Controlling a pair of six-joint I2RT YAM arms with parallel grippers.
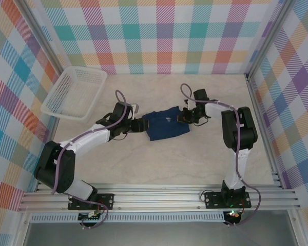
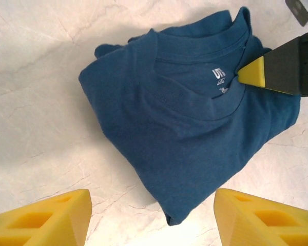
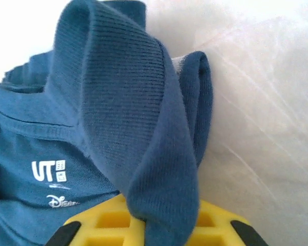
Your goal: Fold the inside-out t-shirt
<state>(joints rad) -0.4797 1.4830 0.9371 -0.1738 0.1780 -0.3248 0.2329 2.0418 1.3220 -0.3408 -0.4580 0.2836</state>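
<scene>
Black-and-white arms (image 1: 87, 137) carry purple cables (image 1: 237, 154) and yellow-fingered end effectors (image 2: 151, 212).

t-shirt (image 3: 51, 205) | ribbed collar pinched in yellow right pincer (image 3: 161, 230) | white neck print (image 3: 49, 171) | pale table (image 3: 267, 128)

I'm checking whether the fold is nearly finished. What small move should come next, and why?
Probably draw the right pincer back so the collar slips off and lies flat: the inside-out t-shirt is already a compact fold, but its collar ribbing stands draped over that pincer's finger. The left pincer hangs open.
</scene>
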